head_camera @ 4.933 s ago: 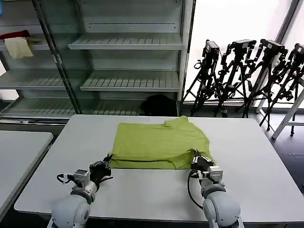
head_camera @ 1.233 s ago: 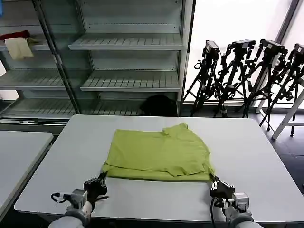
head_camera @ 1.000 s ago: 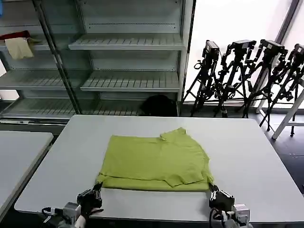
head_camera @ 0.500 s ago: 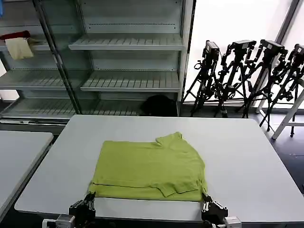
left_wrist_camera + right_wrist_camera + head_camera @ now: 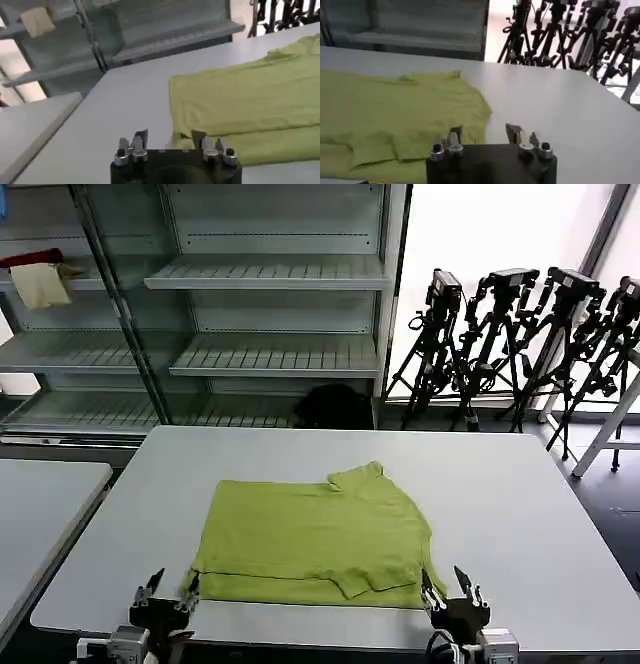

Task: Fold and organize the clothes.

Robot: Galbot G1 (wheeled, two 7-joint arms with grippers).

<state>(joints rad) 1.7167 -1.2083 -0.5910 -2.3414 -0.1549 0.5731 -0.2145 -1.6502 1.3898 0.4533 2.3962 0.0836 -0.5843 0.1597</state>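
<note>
Left gripper (image 5: 168, 588) low at near table (image 5: 520, 514) edge, fingers spread wide, holding nothing; T-shirt (image 5: 315, 532) hem corner just beyond and inboard of its inner fingertip, contact unclear. Left wrist view: gripper (image 5: 170, 142) spread apart, folded green T-shirt (image 5: 250, 100) ahead of it. Right gripper (image 5: 448, 587) likewise at near edge, fingers parted, empty; shirt's near right corner just beside its inner finger. Right wrist view: gripper (image 5: 484, 134) agape, T-shirt (image 5: 395, 110) lying flat just ahead, across toward other arm.

lime-green t-shirt (image 5: 315, 539), folded flat
</note>
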